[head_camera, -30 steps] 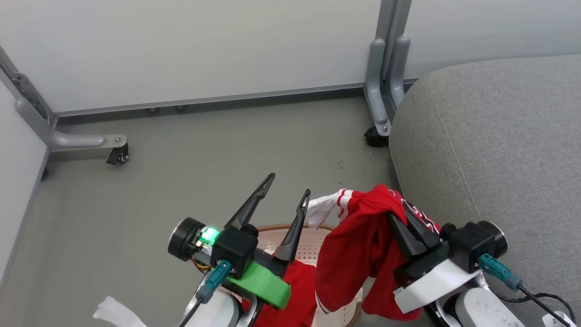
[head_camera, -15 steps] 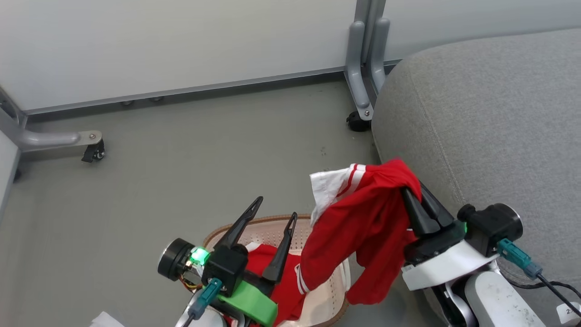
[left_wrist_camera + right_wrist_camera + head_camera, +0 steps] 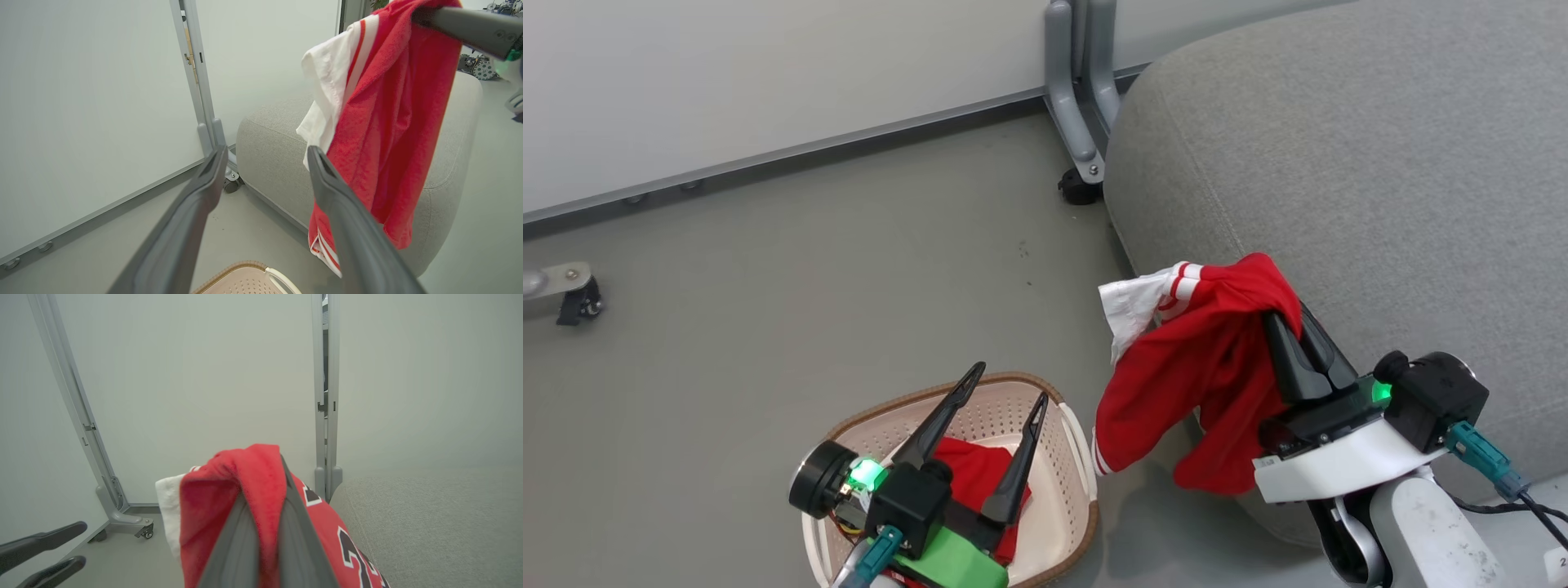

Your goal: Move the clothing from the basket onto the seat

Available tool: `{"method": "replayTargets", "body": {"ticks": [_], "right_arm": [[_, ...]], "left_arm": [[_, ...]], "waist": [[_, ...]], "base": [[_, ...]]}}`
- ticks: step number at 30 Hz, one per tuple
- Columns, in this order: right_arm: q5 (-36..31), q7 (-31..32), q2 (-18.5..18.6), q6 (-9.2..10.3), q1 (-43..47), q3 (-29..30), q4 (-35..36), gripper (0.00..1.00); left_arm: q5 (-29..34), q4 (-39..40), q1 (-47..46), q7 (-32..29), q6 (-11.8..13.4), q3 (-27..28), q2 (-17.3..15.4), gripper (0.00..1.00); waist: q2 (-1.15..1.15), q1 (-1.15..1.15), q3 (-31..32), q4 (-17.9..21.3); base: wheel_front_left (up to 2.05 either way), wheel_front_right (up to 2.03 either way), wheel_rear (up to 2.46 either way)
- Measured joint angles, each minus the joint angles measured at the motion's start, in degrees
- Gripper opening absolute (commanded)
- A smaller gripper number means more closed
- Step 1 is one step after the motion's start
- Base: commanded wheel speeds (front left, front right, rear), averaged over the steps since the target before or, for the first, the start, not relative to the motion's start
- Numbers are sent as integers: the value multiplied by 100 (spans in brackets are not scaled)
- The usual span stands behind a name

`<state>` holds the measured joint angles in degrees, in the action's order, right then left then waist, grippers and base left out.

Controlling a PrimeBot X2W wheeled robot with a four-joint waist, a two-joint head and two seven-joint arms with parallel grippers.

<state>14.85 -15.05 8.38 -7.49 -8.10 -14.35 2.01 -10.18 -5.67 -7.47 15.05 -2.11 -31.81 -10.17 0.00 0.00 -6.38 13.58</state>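
Observation:
My right gripper (image 3: 1290, 322) is shut on a red jersey (image 3: 1201, 367) with white trim, which hangs beside the front left edge of the grey seat (image 3: 1339, 163), above the floor. The right wrist view shows the fingers (image 3: 241, 539) pinching the jersey (image 3: 212, 506), its black number partly visible, next to the seat (image 3: 429, 514). The cream basket (image 3: 1066, 437) sits on the floor at lower left and holds a second red garment (image 3: 968, 474). My left gripper (image 3: 1009, 385) is open above the basket, holding nothing. In the left wrist view the jersey (image 3: 388, 122) dangles before the seat (image 3: 273, 155).
White partition panels stand behind on grey legs with castors: one leg (image 3: 1078, 122) touches the seat's far left corner, another castor (image 3: 572, 298) is at far left. Bare grey floor (image 3: 809, 269) stretches between basket and panels.
The camera has swung right, bringing the seat and basket further into view. My right gripper has carried the jersey away from the basket, up toward the seat's edge. The left gripper stays open.

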Motion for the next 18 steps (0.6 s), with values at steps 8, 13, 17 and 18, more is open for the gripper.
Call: {"method": "replayTargets", "body": {"ticks": [8,13,17,18], "right_arm": [[-30,0,-115,0,287,189,144,0],[29,0,-224,0,468,367,202,0],[29,0,-247,0,567,427,213,0],[29,0,-252,0,570,435,216,0]], "left_arm": [[191,8,70,0,-192,130,3,100],[285,10,69,-1,-246,264,-12,100],[328,2,66,0,-303,324,-35,100],[342,1,64,0,-327,323,-37,100]], "waist": [[0,0,-182,602],[0,0,-327,962],[0,0,-456,1184],[0,0,-498,1222]], "base": [[0,0,0],[0,0,0],[0,0,0],[0,0,0]]}}
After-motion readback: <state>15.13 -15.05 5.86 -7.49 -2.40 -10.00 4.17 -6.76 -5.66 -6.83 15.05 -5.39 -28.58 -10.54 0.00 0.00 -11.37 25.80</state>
